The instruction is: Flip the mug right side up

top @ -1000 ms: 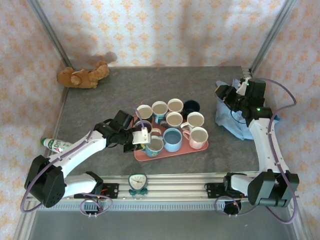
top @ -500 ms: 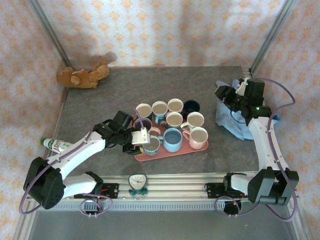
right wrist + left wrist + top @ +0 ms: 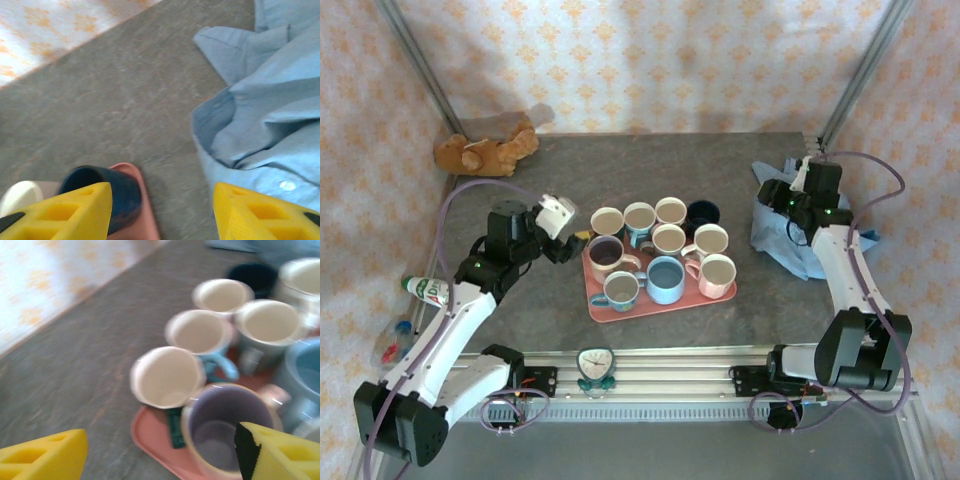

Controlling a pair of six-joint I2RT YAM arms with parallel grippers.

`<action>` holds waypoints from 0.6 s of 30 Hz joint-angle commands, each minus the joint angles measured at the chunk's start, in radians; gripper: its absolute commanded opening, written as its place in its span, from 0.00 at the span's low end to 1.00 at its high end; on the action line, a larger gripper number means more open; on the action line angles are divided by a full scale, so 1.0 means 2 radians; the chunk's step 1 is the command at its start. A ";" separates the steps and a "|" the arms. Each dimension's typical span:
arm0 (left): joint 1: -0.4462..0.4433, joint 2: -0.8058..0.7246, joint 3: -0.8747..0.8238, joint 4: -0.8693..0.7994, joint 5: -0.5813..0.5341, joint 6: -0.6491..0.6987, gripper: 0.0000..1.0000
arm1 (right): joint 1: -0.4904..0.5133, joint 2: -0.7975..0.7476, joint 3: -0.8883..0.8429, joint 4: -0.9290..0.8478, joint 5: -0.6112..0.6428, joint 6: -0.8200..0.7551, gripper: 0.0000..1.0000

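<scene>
1. Moved since the earlier frames: left gripper (image 3: 552, 215), formerly low at the near-left corner of the tray (image 3: 670, 307) and closed on the mug (image 3: 618, 290), has let go, lifted and drawn back past the tray's left edge.
2. Left gripper, state: jaws spread wide, nothing between them. In the wrist view its yellow fingers (image 3: 42, 455) stand far apart over the tray's left edge.
3. Mug, location: near-left corner of the tray, standing mouth up, free of both grippers. Purple mug (image 3: 605, 252) is just behind it, blue mug (image 3: 666, 278) just beside it on the right.
4. Task, judged: this mug looks righted. Every other mug visible on the tray also shows an open mouth.
5. Right gripper (image 3: 767, 190), state: jaws open, holding nothing. It hovers over the bench (image 3: 550, 310) between the dark mug (image 3: 703, 213) at the tray's far-right corner and the blue cloth (image 3: 775, 240) by the bench's right edge.
6. Handling, judged: the mug is likely ceramic, so rigid, moderately heavy, glazed and slippery, and prone to chipping if dropped or knocked.
7. Hold, judged: best taken across the wall at the rim, one finger inside and one outside, on the left side clear of neighbours. Its handle can be made out on the left side.
</scene>
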 commanded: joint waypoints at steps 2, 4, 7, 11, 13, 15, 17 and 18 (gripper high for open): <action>0.028 0.023 -0.055 0.121 -0.207 -0.165 0.79 | -0.003 -0.013 -0.090 0.138 0.059 -0.078 0.59; 0.046 0.032 -0.087 0.164 -0.241 -0.203 0.80 | -0.003 -0.018 -0.138 0.203 0.077 -0.087 0.60; 0.049 0.060 -0.112 0.198 -0.275 -0.208 0.80 | -0.002 -0.008 -0.179 0.266 0.080 -0.087 0.61; 0.048 0.095 -0.152 0.290 -0.288 -0.202 0.81 | 0.007 0.022 -0.202 0.324 0.091 -0.079 0.62; 0.048 0.127 -0.154 0.311 -0.294 -0.192 0.81 | 0.027 0.037 -0.196 0.316 0.117 -0.090 0.62; 0.049 0.155 -0.164 0.355 -0.301 -0.189 0.81 | 0.043 0.050 -0.208 0.343 0.130 -0.089 0.63; 0.049 0.184 -0.176 0.401 -0.298 -0.176 0.80 | 0.048 0.063 -0.242 0.414 0.132 -0.075 0.63; 0.049 0.192 -0.172 0.399 -0.305 -0.173 0.80 | 0.054 0.071 -0.250 0.434 0.139 -0.078 0.64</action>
